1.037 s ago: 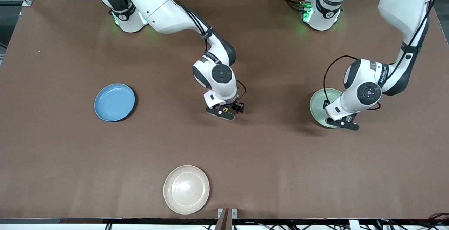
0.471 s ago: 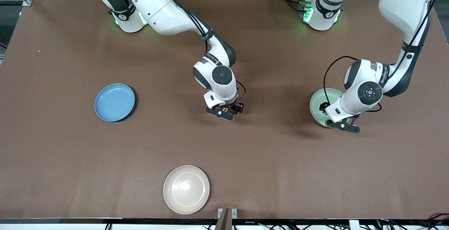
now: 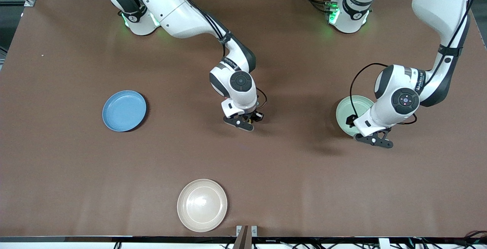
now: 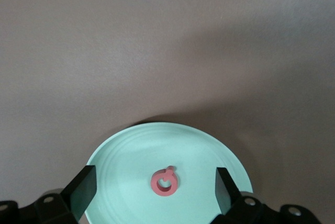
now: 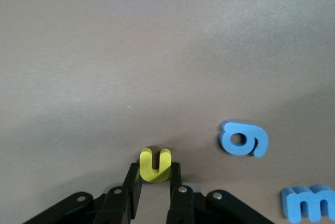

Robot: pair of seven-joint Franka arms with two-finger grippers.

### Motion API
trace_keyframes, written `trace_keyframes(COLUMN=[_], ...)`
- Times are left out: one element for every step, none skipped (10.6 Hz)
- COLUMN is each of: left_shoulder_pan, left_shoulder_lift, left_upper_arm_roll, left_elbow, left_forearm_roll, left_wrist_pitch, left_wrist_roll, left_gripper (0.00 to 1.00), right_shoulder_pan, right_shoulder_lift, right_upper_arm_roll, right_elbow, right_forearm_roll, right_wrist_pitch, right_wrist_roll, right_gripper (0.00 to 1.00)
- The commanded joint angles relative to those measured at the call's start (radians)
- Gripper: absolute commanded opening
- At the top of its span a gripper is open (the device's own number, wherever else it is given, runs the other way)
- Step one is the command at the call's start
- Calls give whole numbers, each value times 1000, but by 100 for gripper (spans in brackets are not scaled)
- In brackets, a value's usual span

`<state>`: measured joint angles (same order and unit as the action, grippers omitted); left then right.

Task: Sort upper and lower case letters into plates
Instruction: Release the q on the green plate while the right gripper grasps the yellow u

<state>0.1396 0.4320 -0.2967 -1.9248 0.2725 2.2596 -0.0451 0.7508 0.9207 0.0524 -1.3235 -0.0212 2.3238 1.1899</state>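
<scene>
Letters, small flat toy ones that look like foam, are the things being sorted. One yellow u-shaped letter [image 5: 155, 165] lies on the brown table [image 3: 76, 165] mid-table, pinched between the closed fingers of the right gripper [image 5: 155, 178]. Beside it lie a blue rounded letter [image 5: 244, 138] and a blue m-shaped letter [image 5: 309, 203]. A red ring-shaped letter [image 4: 164, 181] lies alone in the pale mint green round plate [image 4: 120, 156] toward the left arm's end; the left gripper [image 3: 373, 139] hangs over that plate, fingers spread wide and empty. A blue round plate [image 3: 124, 110] and a cream-white plate [image 3: 202, 205] hold nothing visible. Each letter likely weighs almost nothing and gives slightly, so gripping across its flat sides, low to the table, should suit.
</scene>
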Motion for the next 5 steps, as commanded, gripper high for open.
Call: trace_keyframes(left_shoulder_pan=[-12,-20,-26,-29,-35], left_shoulder_lift=[-13,-13,-12,-12,-13], left_upper_arm_roll=[-5,-16,-19,-22,-30], left_elbow=[81,123,163,183,190], left_forearm_roll=[-56,-70,-72,-72,-72], left_wrist_pitch=[-104,-151,-193,-212,-215], left_wrist_roll=[-9,-12,-15,-15,-13], left_gripper=[100,100,100,100,100], right_shoulder_pan=[5,2,-2,-8,-11], right_shoulder_lift=[29,27,23,11,-2], right_upper_arm_roll=[-5,-5,-2,0,1], right_elbow=[21,23,32,46,64], right_forearm_roll=[-8,-8,-3,1,3], right_wrist_pitch=[0,-1,-11,-24,-70], right_wrist_roll=[11,8,10,11,10], right_gripper=[0,0,0,0,0])
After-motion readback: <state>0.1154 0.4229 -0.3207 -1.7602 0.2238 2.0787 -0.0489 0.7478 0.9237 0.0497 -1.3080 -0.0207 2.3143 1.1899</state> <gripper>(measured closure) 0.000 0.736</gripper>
